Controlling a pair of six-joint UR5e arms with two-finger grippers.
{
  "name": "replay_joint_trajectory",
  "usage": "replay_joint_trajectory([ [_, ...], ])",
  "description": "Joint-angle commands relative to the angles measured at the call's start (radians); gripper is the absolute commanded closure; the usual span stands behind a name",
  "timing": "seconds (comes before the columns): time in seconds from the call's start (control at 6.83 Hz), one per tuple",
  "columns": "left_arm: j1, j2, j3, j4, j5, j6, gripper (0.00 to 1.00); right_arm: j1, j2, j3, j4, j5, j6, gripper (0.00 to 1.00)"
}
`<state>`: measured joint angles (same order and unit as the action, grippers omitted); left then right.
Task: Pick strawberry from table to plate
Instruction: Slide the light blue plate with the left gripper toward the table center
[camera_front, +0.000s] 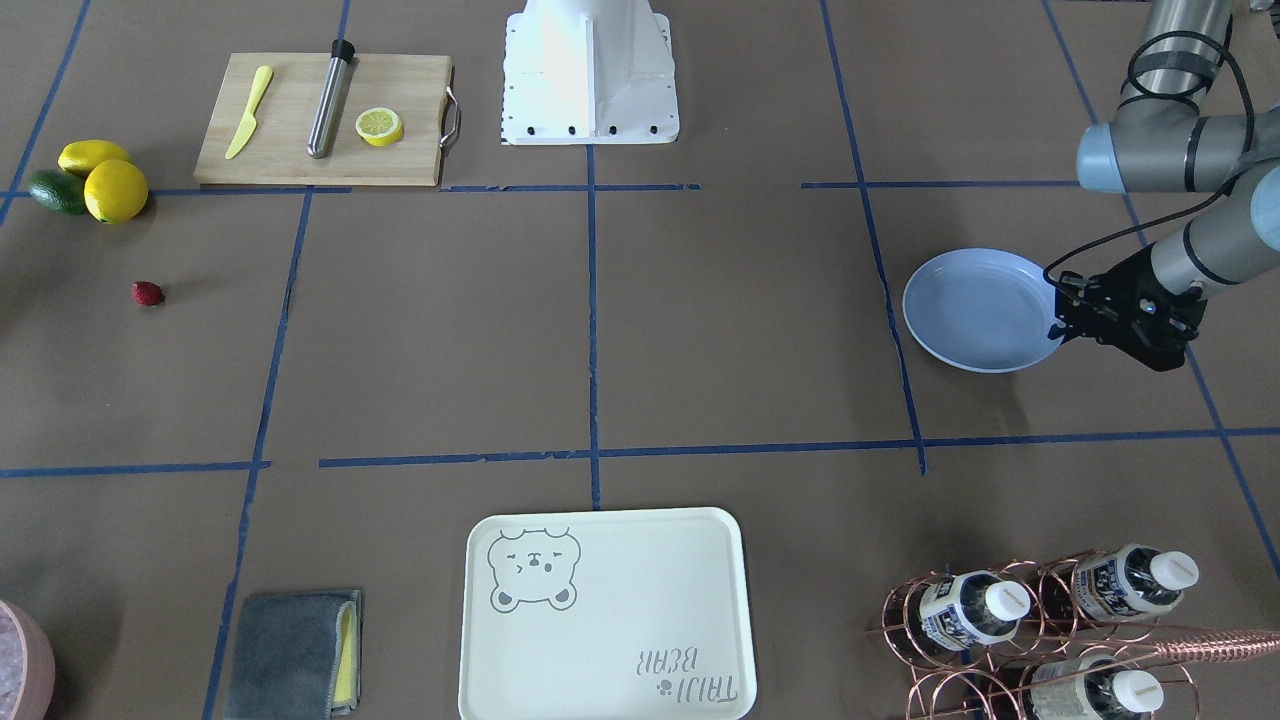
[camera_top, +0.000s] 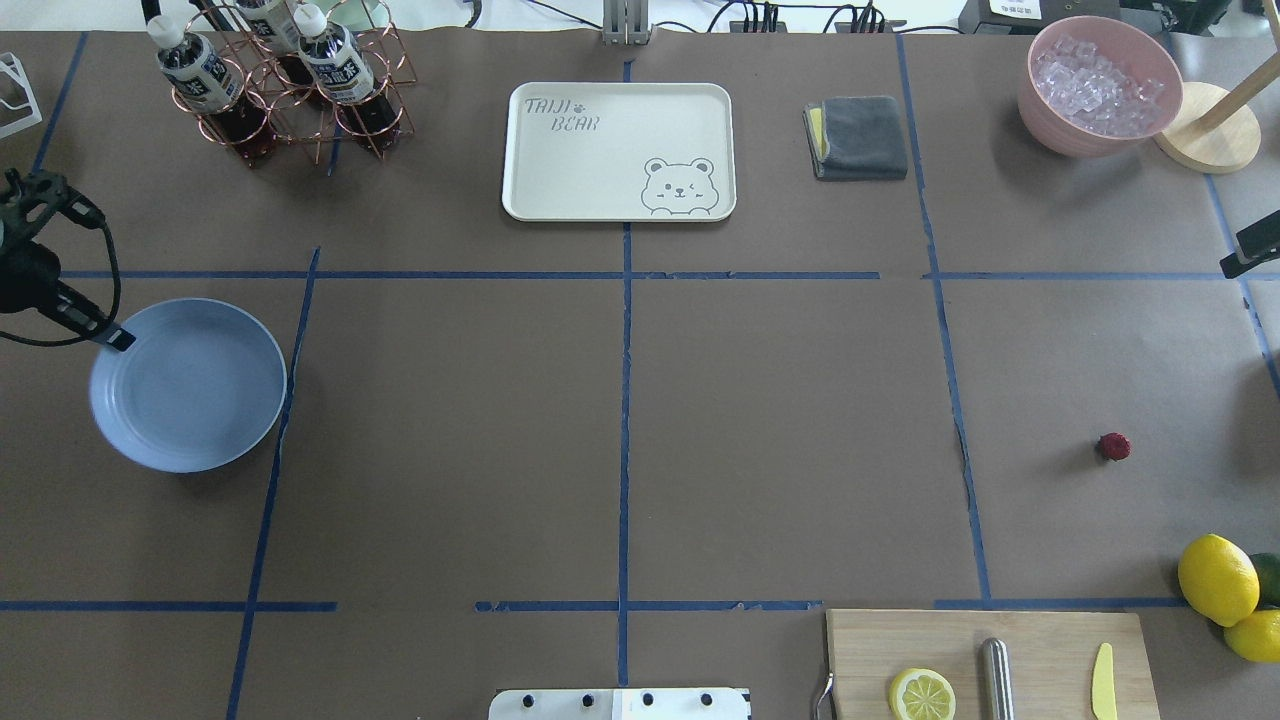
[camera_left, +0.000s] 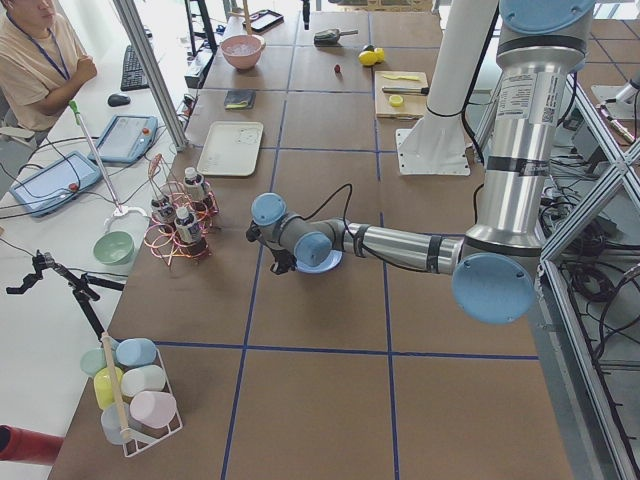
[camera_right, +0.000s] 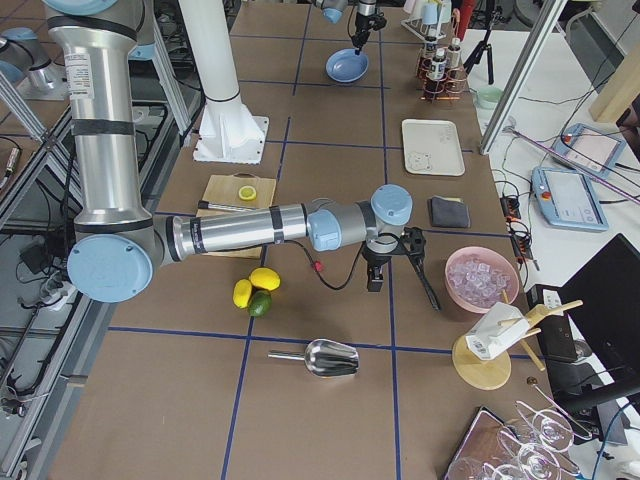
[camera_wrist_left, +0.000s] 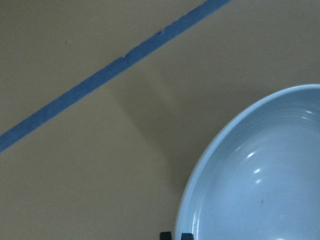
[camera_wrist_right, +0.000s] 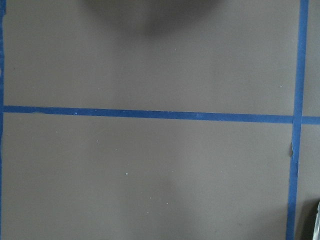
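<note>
The strawberry (camera_front: 148, 293) (camera_top: 1114, 446) is a tiny dark-red berry lying alone on the brown-paper table (camera_top: 780, 420), on the robot's right side. Far across on the left my left gripper holds the light-blue plate (camera_top: 187, 385) (camera_front: 985, 310) above the table, with nothing in it. My left gripper (camera_front: 1062, 318) (camera_top: 112, 338) is low at the plate's outer rim, and the left wrist view shows its two tips close together on that rim (camera_wrist_left: 176, 235). My right gripper (camera_right: 374, 284) hangs over the table a little beyond the strawberry (camera_right: 317, 266). It is wide open.
A chopping board (camera_top: 985, 650) with a lemon half, metal rod and yellow knife lies at the near right. Lemons (camera_top: 1217, 578) and an avocado sit beside it. At the far side stand a bear tray (camera_top: 618, 150), grey cloth (camera_top: 860, 137), bottle rack (camera_top: 270, 80) and a pink ice bowl (camera_top: 1098, 85).
</note>
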<state>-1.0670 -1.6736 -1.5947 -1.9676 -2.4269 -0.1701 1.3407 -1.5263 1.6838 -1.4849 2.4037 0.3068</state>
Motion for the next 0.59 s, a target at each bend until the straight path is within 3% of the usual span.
replay_joint_trajectory([
  [0.0, 0.024, -0.07, -0.117, -0.004, -0.095, -0.368, 1.0, 0.0, 0.0, 0.002, 0.0, -0.002, 0.0, 0.0],
  [0.15, 0.121, -0.14, -0.164, -0.002, -0.083, -0.585, 1.0, 0.0, 0.0, -0.001, 0.0, 0.0, 0.0, 0.0],
  [0.29, 0.236, -0.284, -0.159, 0.001, 0.01, -0.863, 1.0, 0.0, 0.0, -0.003, 0.0, 0.0, 0.0, 0.0],
  [0.44, 0.371, -0.358, -0.142, 0.003, 0.125, -0.997, 1.0, 0.0, 0.0, -0.003, 0.0, 0.0, -0.002, 0.0],
])
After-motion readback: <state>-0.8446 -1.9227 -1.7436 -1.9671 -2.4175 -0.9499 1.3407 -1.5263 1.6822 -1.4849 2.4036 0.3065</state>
